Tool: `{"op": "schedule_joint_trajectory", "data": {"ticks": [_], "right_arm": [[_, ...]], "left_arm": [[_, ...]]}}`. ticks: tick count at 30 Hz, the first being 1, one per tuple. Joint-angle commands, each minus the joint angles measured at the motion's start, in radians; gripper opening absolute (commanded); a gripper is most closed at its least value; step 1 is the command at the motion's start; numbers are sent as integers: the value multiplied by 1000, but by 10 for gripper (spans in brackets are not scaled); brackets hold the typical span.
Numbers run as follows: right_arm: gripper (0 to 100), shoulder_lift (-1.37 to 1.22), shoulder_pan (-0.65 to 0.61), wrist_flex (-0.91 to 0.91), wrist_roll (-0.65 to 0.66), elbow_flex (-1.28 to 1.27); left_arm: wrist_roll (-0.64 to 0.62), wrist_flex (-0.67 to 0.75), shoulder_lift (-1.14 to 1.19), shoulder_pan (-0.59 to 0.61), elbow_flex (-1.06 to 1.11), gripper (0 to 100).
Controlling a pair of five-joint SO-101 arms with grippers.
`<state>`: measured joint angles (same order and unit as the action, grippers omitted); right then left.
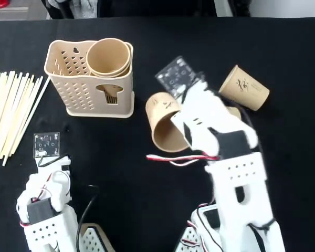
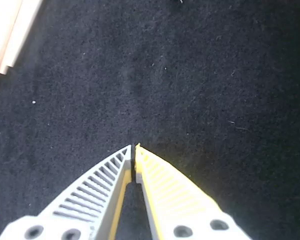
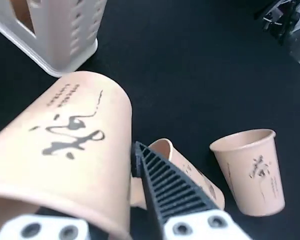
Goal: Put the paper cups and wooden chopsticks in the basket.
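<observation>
One paper cup (image 1: 160, 123) clamped in right fingers (image 3: 146, 162) | on its side, base toward basket (image 1: 94, 97) just beside | left fingers (image 2: 132, 151) together, empty

left gripper (image 2: 135, 148) closed and pointing down, right gripper (image 3: 132, 150) clamped on a paper cup (image 3: 65, 145)

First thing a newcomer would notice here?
The right end effector grips a paper cup held sideways mid-table, just right of the basket, which has stacked cups in it. Loose wooden chopsticks lie at the table's left edge.
</observation>
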<state>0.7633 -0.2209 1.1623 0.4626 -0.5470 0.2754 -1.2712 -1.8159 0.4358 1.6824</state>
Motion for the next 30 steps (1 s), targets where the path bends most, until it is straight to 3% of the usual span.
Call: {"op": "schedule_joint_trajectory", "data": {"ticks": [1,7,13,21,30], "right_arm": [[11,1,-29,155,-63,271],[11,-272,-123,387,-141,713],[11,-595,-158,502,-147,1181],[11,-954,-232,523,-77,1647],[11,-1250,-230,505,-77,1963]], "left_arm": [[5,-5,-3,-5,18,30],[5,-5,-3,-5,18,30],[5,-5,-3,-5,18,30],[5,-5,-3,-5,18,30],[5,-5,-3,-5,18,30]]}}
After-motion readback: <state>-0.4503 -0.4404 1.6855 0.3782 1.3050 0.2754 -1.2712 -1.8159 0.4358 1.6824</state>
